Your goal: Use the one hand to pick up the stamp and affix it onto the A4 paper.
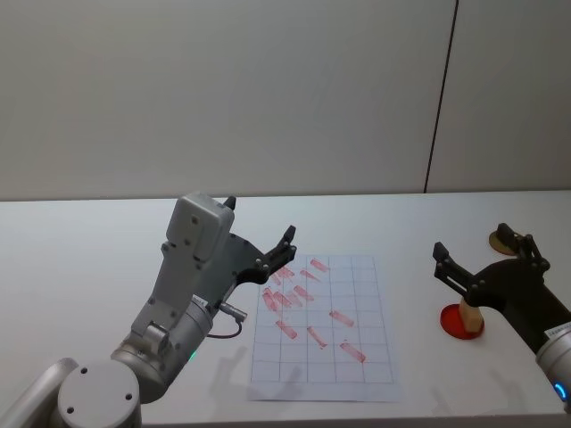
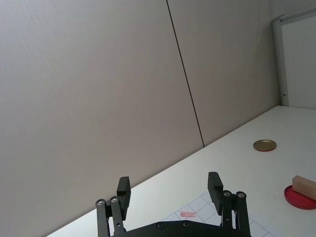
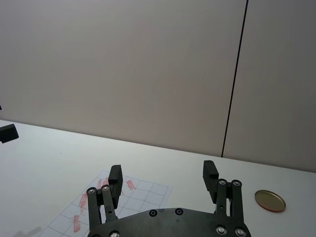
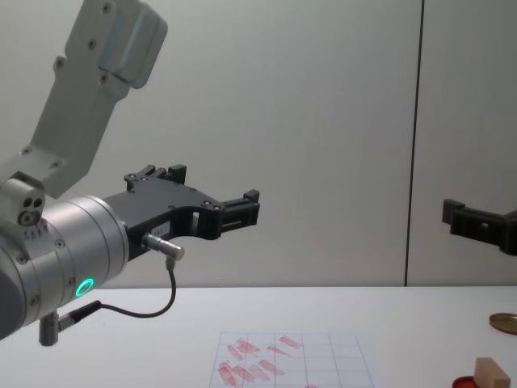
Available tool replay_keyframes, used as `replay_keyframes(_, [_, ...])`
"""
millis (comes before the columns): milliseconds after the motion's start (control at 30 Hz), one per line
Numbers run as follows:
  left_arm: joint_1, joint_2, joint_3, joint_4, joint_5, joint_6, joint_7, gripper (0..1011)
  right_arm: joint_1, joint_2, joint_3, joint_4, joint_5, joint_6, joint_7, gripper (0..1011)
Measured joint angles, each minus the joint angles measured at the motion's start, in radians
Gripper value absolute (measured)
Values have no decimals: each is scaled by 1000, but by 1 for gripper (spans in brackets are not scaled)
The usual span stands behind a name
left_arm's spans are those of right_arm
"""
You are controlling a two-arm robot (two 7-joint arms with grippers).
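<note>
stamp [image 1: 470,314]: stands on the red pad [image 1: 451,328], right of the paper [image 1: 364,294] | right gripper [image 1: 480,252]: fingers apart, empty, well above the stamp, which lies under its palm behind the fingertips | left gripper [image 1: 259,223]: fingers apart, empty, raised over the paper's left edge

You've got a white A4 paper sheet [image 1: 321,325], faint grey grid all over it, slanted red stamp marks scattered across. Your light tan wooden stamp block [image 1: 469,315] shows against the red round ink pad [image 1: 449,321]. There's the gold round metal disc [image 3: 270,200]. The left gripper [image 2: 169,181] and the right gripper [image 3: 163,170] are both matte black. On the silver cylindrical wrist [image 4: 73,250], a teal ring light [image 4: 83,286] glows.
</note>
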Motion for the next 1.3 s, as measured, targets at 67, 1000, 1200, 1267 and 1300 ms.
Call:
replay_keyframes(67, [0, 0, 0, 0, 0, 0, 0, 993, 0, 0, 0, 0, 0, 0, 0, 1001])
replay_keyframes(1000, [0, 0, 0, 0, 0, 0, 0, 993, 0, 0, 0, 0, 0, 0, 0, 1001])
replay_keyframes(1200, [0, 0, 0, 0, 0, 0, 0, 993, 0, 0, 0, 0, 0, 0, 0, 1001])
replay_keyframes(1267, [0, 0, 0, 0, 0, 0, 0, 993, 0, 0, 0, 0, 0, 0, 0, 1001])
replay_keyframes(1300, [0, 0, 0, 0, 0, 0, 0, 993, 0, 0, 0, 0, 0, 0, 0, 1001])
